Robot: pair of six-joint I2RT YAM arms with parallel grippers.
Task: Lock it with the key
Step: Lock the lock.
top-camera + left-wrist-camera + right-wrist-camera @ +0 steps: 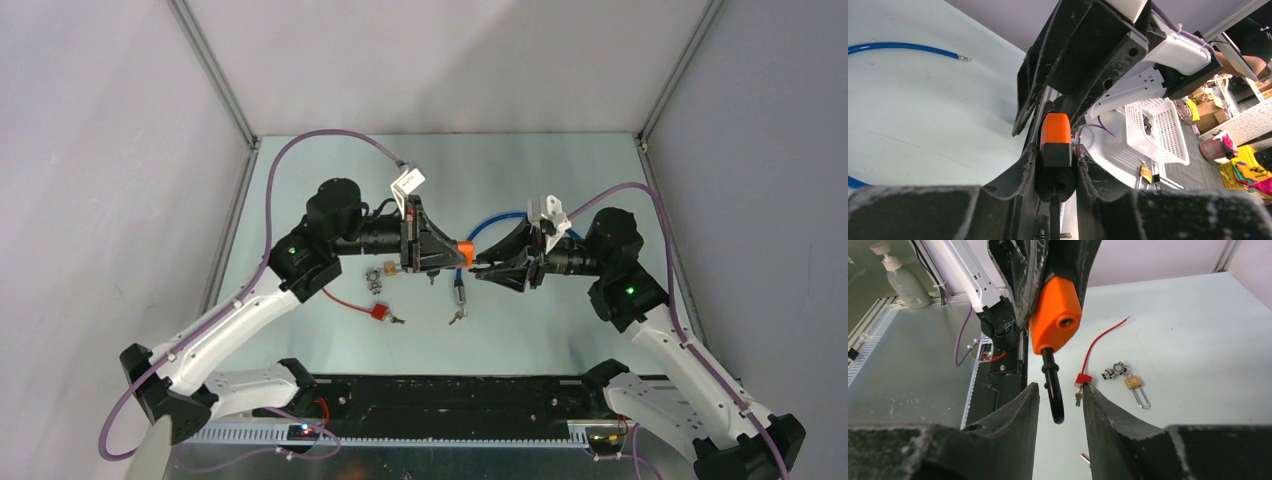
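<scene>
My left gripper (445, 252) is clamped on the padlock (1055, 315) and holds it up off the table (560, 330), about midway between my two arms. From above, the padlock's long axis runs side to side and its orange end points at my right arm. My right gripper (1060, 392) faces it with the fingers apart and nothing pinched between them.

The body is bright orange, blocky with rounded corners. The right wrist camera shows what the other views do not: a round hole in the orange face turned toward that camera, and a black curved bar hanging down from the body into the gap between my right fingers. I cannot tell whether the bar touches either finger.

The left wrist camera shows the other side: a black section behind the orange one, squeezed between my left fingers, with the orange end pointing away.

On the table lie a red cable (1100, 337) with a tag, a small brass padlock (1134, 383) just beside it, and a blue cable (903, 48).
</scene>
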